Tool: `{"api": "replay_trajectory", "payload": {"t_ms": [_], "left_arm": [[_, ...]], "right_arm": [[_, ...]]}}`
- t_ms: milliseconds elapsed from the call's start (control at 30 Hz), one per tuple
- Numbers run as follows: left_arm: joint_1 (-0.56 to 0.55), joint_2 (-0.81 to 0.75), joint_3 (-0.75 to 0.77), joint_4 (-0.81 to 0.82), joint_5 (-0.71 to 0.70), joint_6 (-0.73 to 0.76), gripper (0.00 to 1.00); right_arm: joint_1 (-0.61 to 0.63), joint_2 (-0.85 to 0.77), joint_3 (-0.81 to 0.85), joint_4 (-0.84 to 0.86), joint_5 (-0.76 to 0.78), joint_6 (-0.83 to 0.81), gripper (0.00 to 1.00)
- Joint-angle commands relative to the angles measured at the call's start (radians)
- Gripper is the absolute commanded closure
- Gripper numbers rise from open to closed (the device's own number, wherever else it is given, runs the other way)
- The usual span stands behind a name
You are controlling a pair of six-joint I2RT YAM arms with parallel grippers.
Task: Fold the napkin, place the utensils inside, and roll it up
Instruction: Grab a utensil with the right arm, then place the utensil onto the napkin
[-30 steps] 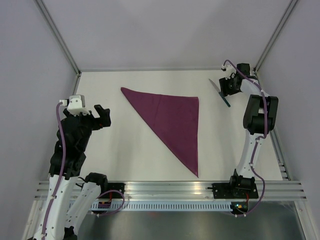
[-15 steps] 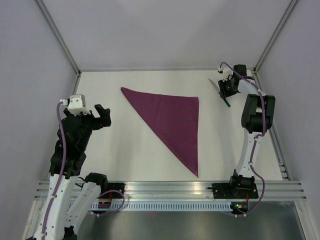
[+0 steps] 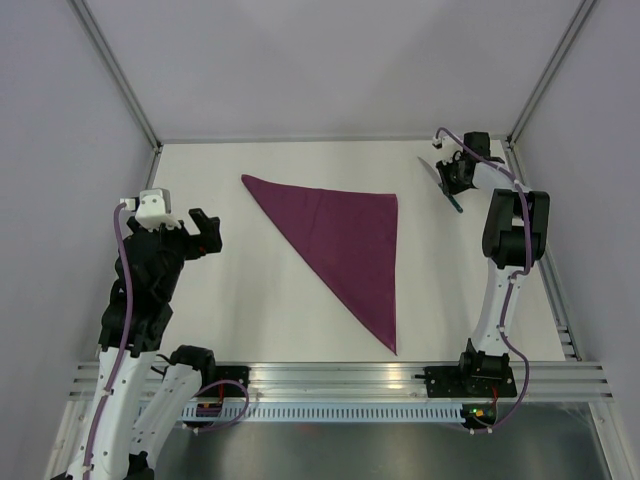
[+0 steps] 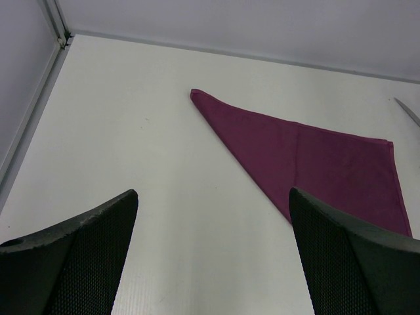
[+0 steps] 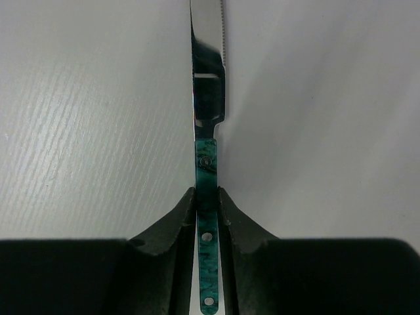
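The plum-purple napkin [image 3: 345,240] lies flat on the white table, folded into a triangle, and also shows in the left wrist view as the napkin [image 4: 315,164]. One of the utensils, a knife [image 3: 430,168] with a silvery blade and a green handle, lies at the far right. My right gripper [image 3: 450,183] is over it. In the right wrist view the knife [image 5: 209,118] runs straight ahead, and my right gripper [image 5: 207,197] is shut on its handle, with both fingers [image 5: 177,216] against it. My left gripper [image 3: 207,230] hangs open and empty left of the napkin, seen wide apart as the left gripper [image 4: 213,193].
Grey walls and a metal frame close in the table [image 3: 230,300] at the back and on both sides. The knife tip [image 4: 407,111] peeks in at the right edge of the left wrist view. A rail [image 3: 340,378] runs along the near edge.
The right gripper's jaws have closed in from wide apart onto the knife handle, and it has come down slightly. The left arm and the napkin have not moved.
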Motion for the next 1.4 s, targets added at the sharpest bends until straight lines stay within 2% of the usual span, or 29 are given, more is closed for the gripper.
{"api": "replay_trajectory", "payload": {"t_ms": [0,67,133,167,200,233,433,700,967,1067,1233,1367], "left_arm": [[0.005,0.001,0.008,0.016,-0.012,0.043,0.0],[0.005,0.001,0.008,0.016,-0.01,0.044,0.0],[0.005,0.001,0.008,0.016,-0.01,0.043,0.0],[0.003,0.0,0.008,0.018,-0.01,0.043,0.0],[0.003,-0.002,0.006,0.016,-0.01,0.043,0.0],[0.003,-0.003,0.006,0.018,-0.01,0.043,0.0],[0.005,-0.002,0.005,0.018,-0.01,0.041,0.0],[0.005,-0.006,0.005,0.018,-0.009,0.04,0.0],[0.003,-0.006,0.003,0.019,-0.007,0.038,0.0],[0.005,-0.003,0.005,0.019,-0.006,0.038,0.0],[0.005,-0.002,0.003,0.018,-0.007,0.038,0.0],[0.005,0.0,0.003,0.018,-0.007,0.038,0.0]], "right_arm": [[-0.001,0.017,-0.058,-0.06,0.088,-0.031,0.75],[0.0,0.017,-0.06,-0.071,0.093,-0.036,0.73],[0.0,0.018,-0.06,-0.08,0.097,-0.043,0.76],[0.0,0.017,-0.06,-0.081,0.097,-0.043,0.81],[0.002,0.017,-0.058,-0.083,0.097,-0.043,0.95],[0.0,0.012,-0.058,-0.092,0.091,-0.037,0.99],[0.0,-0.069,-0.055,-0.132,0.016,0.001,0.99],[0.011,-0.219,-0.063,-0.169,-0.047,0.13,1.0],[0.054,-0.409,-0.175,-0.158,-0.096,0.228,1.0],[0.094,-0.477,-0.236,-0.144,-0.093,0.274,1.0],[0.253,-0.543,-0.29,-0.126,-0.045,0.36,0.99],[0.39,-0.578,-0.331,-0.039,0.004,0.463,1.0]]}}
